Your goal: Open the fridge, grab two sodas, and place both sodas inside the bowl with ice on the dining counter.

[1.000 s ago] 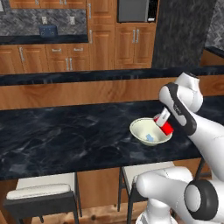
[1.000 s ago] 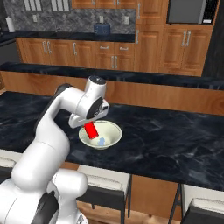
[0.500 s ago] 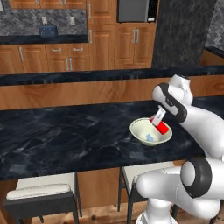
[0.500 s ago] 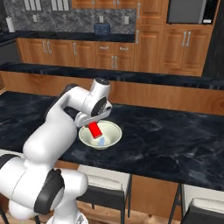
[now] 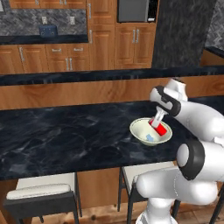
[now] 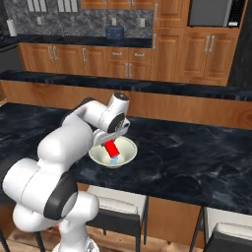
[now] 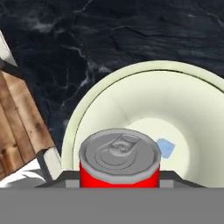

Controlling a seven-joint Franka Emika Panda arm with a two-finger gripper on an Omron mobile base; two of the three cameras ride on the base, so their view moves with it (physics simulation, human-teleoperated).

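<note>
My gripper [image 5: 157, 120] is shut on the short red can [image 5: 160, 128] and holds it tilted just inside the cream-white bowl [image 5: 136, 133]. The bowl stands on the black marble dining counter [image 5: 65, 135], near its front edge. From the other side, the can [image 6: 111, 148] hangs under the gripper [image 6: 109, 142], over the bowl [image 6: 116, 163]. In the hand view the can's silver top [image 7: 119, 149] sits between my fingers, above the bowl's inner wall [image 7: 144, 100] and a pale blue ice piece [image 7: 165, 147]. The cola bottle and the fridge are out of view.
White-cushioned stools [image 5: 41, 192] [image 6: 114, 206] stand under the counter's front edge. A raised dark ledge [image 5: 87, 76] runs behind the counter. Wooden cabinets [image 5: 65, 57] and a microwave [image 5: 133, 9] line the far wall. Open countertop [image 6: 197, 152] stretches to either side of the bowl.
The hand has swung a little and lowered the red can further into the bowl. The grip on the can has stayed shut, and the bowl has not moved.
</note>
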